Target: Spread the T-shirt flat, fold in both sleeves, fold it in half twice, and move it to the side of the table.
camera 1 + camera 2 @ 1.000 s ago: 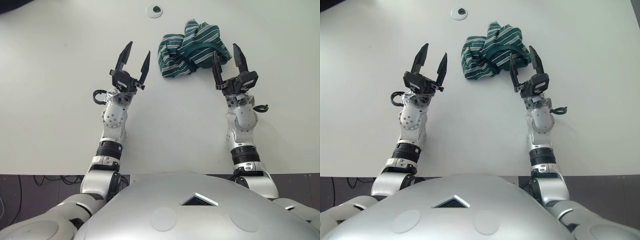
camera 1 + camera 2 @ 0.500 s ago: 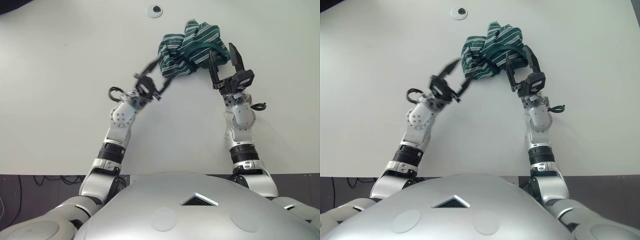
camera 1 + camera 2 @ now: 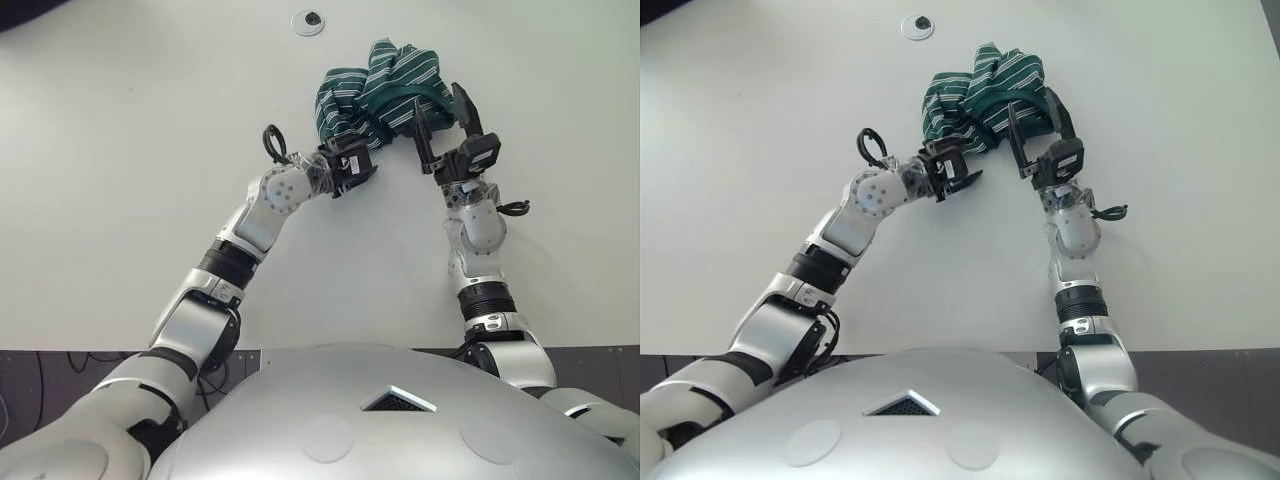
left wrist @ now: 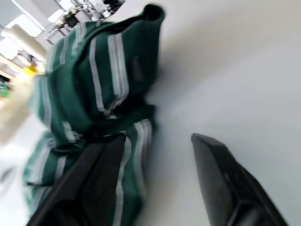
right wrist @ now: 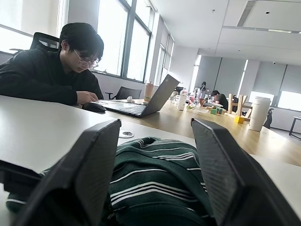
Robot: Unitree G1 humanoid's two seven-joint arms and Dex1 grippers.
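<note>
White table (image 3: 120, 200) held the crumpled T-shirt (image 3: 385, 90) at its far middle, bunched with no clear long axis, just ahead of the left end effector (image 4: 157, 139) at its near-left edge and the right end effector (image 3: 438, 100) at its near-right, both spread open and empty.

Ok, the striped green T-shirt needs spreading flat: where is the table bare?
The white table is bare left of the left hand, right of the right hand, and on the near side between them. Crowded: the far middle, where both open hands flank the crumpled green white-striped T-shirt, a small round white disc beyond it.
</note>
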